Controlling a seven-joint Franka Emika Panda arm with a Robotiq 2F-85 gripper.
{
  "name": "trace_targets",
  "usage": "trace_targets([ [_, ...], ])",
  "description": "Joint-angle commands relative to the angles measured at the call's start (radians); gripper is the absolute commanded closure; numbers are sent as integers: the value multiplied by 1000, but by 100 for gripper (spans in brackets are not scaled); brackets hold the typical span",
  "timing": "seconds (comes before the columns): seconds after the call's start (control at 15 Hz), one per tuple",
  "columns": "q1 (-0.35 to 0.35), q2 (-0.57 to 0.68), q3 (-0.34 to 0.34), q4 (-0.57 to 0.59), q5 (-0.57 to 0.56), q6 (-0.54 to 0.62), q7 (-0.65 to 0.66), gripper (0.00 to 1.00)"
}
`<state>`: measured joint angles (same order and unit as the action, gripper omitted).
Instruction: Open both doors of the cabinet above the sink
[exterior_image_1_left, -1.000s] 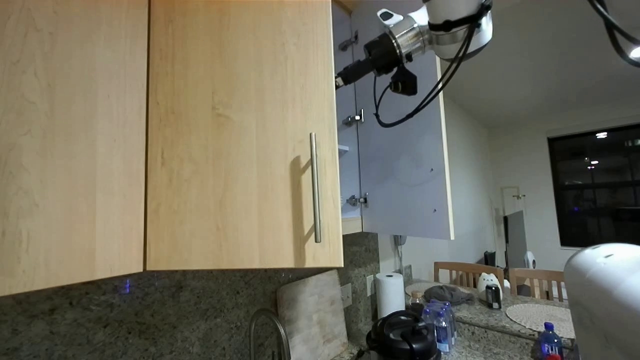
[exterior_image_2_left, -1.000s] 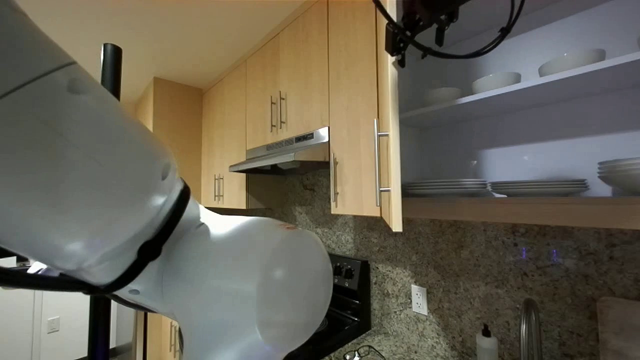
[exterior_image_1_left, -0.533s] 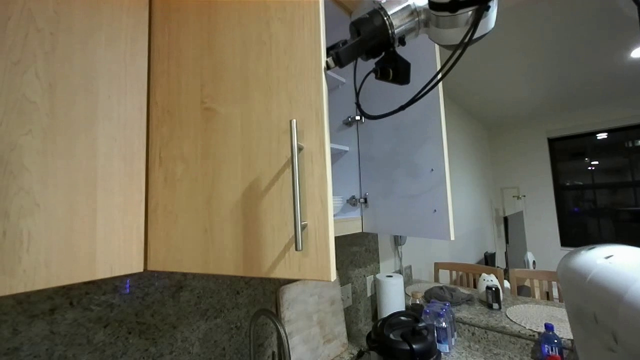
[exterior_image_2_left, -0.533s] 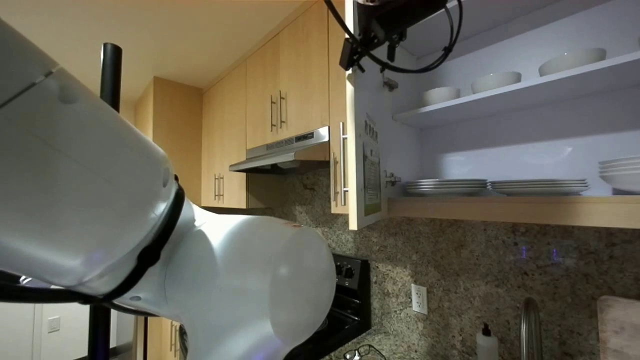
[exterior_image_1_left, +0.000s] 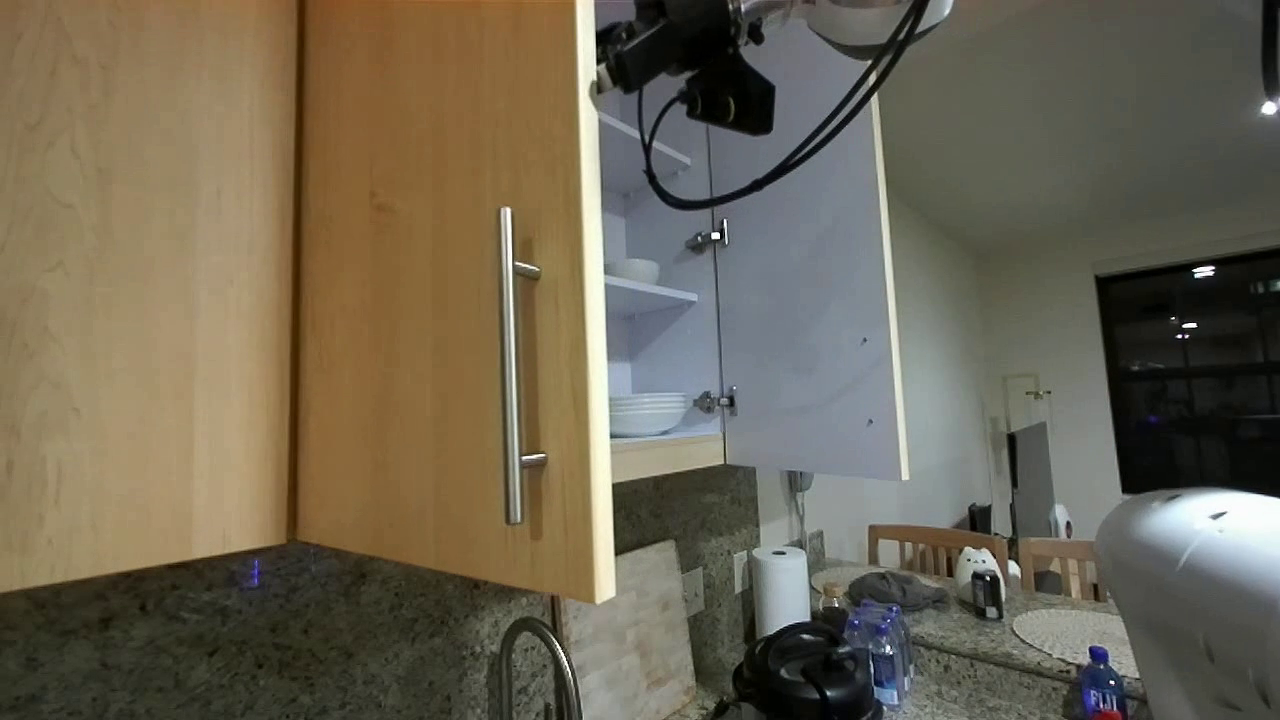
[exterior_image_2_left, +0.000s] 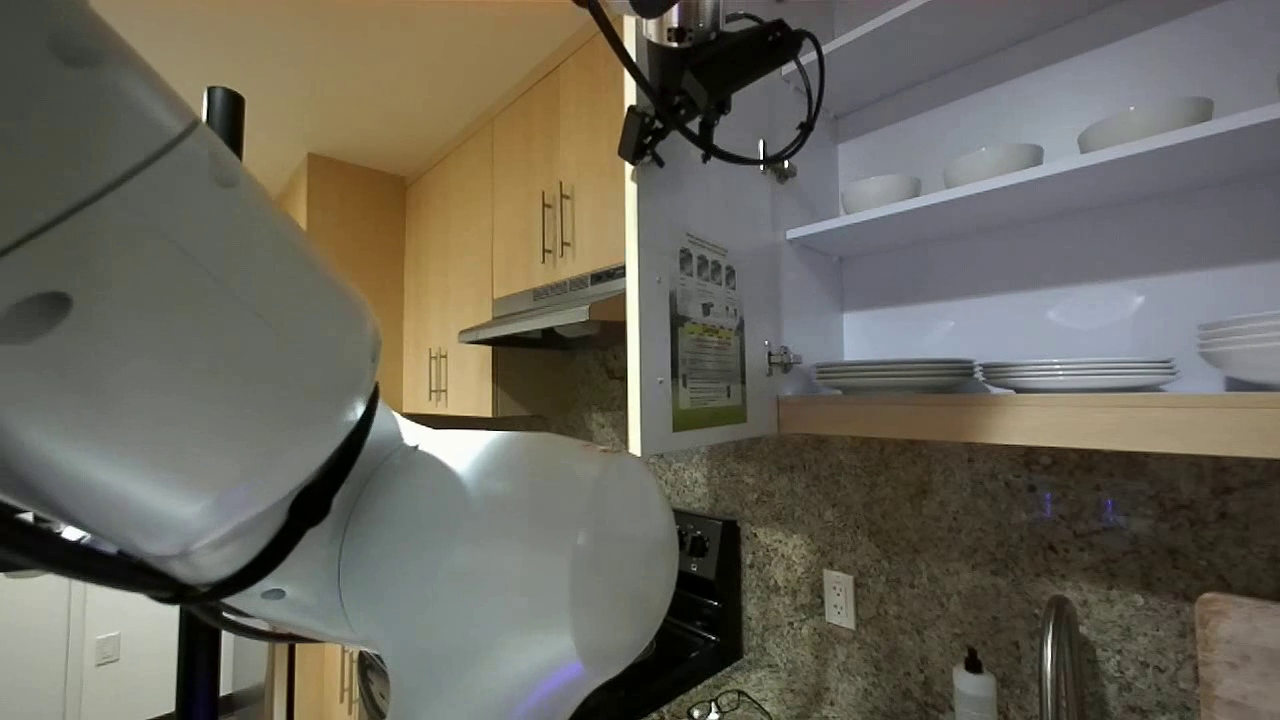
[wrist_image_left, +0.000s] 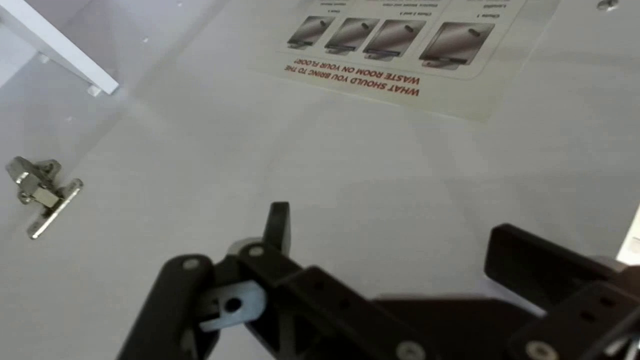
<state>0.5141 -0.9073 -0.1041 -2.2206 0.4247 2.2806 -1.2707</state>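
Door (exterior_image_1_left: 430, 300), flat light-maple slab with slim brushed-metal bar handle (exterior_image_1_left: 510, 365), stands swung out at left. My black two-finger claw (wrist_image_left: 390, 232), spread and holding nothing, faces its inner side; lacking grip, it could slip off, leaving the opening incomplete. The white-lined maple cabinet (exterior_image_1_left: 667, 457) holds a white bowl (exterior_image_1_left: 635, 270) above stacked white dishes (exterior_image_1_left: 648, 414). Rightmost, a white-backed second door (exterior_image_1_left: 800, 320) stands open.

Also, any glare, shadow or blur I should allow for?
In an exterior view, glare on the white arm and shadow across the cabinet's back wall; in the wrist view, the notice has blurred small print but a readable red heading.
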Motion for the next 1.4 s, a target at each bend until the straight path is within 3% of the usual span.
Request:
trace_targets([
  [0.0,56,84,-8,58,0,-19,-86,0],
  [0.67,107,187,-19,141,27,-120,-249,0],
  [0.93,40,185,-40,146,23,-137,-223,0],
  [1.33,-132,196,-163,163,40,-339,-156,0],
])
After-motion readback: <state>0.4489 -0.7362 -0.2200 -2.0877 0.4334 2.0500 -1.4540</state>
